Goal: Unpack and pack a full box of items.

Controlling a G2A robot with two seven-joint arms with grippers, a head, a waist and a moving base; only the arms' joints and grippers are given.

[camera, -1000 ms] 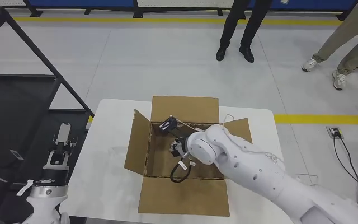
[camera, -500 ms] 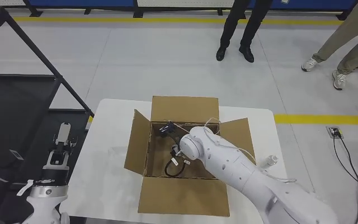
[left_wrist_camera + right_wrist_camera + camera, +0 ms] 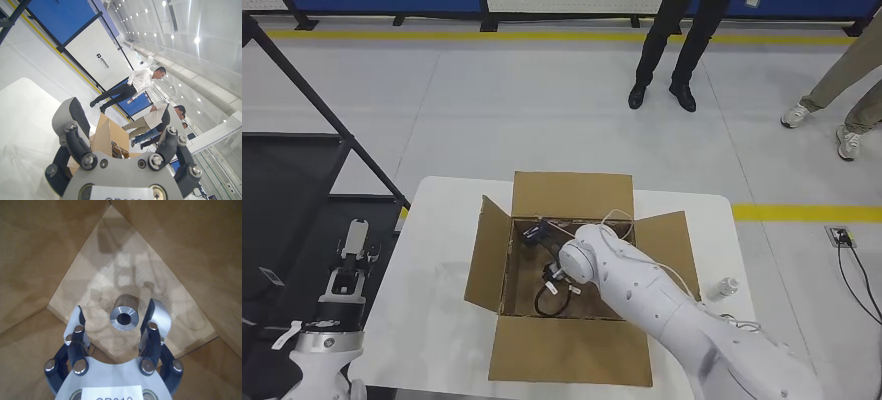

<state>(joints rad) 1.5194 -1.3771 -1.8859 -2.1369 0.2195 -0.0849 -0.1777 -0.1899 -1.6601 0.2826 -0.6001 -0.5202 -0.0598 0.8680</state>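
Note:
An open cardboard box [image 3: 569,350] stands in the middle of the white table [image 3: 432,300], flaps spread. My right arm [image 3: 592,262] is sunk into it from the right. Inside, my right gripper [image 3: 115,307] is open just above the box floor. A short hollow steel cylinder [image 3: 124,316] stands upright between its fingers, closer to one finger [image 3: 151,313], touching neither. My left gripper [image 3: 354,236] hangs off the table's left edge, well away from the box. It is open and holds nothing [image 3: 122,108]; past it stands a box flap [image 3: 105,136].
A small pale bottle [image 3: 729,287] stands on the table just right of the box. A black frame [image 3: 322,110] runs along the far left. The box walls [image 3: 37,256] close in around the right gripper. Bare table lies left of the box.
My right arm has pushed further left and down into the box. As it shifted, the small bottle to the right of the box came into sight. The left arm has stayed still.

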